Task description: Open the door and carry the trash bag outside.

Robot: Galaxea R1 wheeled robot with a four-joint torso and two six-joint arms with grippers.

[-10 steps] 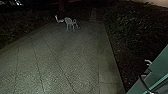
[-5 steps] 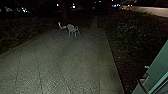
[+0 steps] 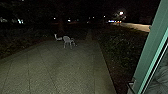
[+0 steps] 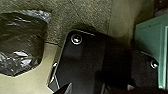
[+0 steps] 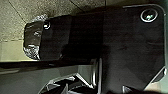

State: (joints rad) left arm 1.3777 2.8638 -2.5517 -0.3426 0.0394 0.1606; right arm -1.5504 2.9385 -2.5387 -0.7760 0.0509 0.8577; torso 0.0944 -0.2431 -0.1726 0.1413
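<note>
The door (image 3: 151, 42), green-framed with a glass pane, stands at the right of the head view, a metal handle piece (image 3: 130, 86) low on its edge. A dark, shiny trash bag (image 4: 22, 42) appears in the left wrist view, beside the robot's plate and over the paving. The right wrist view has the same bag (image 5: 32, 40) past the plate's far end. My left gripper (image 4: 97, 88) and my right gripper (image 5: 95, 88) are dark and partly hidden; whether either is open or shut, and what supports the bag, I cannot tell.
Paving (image 3: 55, 70) stretches ahead, with a pale chair (image 3: 68, 41) and another pale piece of furniture (image 3: 58, 37) near its far end. Dark planting (image 3: 120, 47) borders its right edge. A narrow path (image 3: 89, 35) leads off beyond, and distant lights glow in the dark.
The head camera has moved, its view tipping upward: more of the dark distance and lights shows, and the door frame fills more of the right side.
</note>
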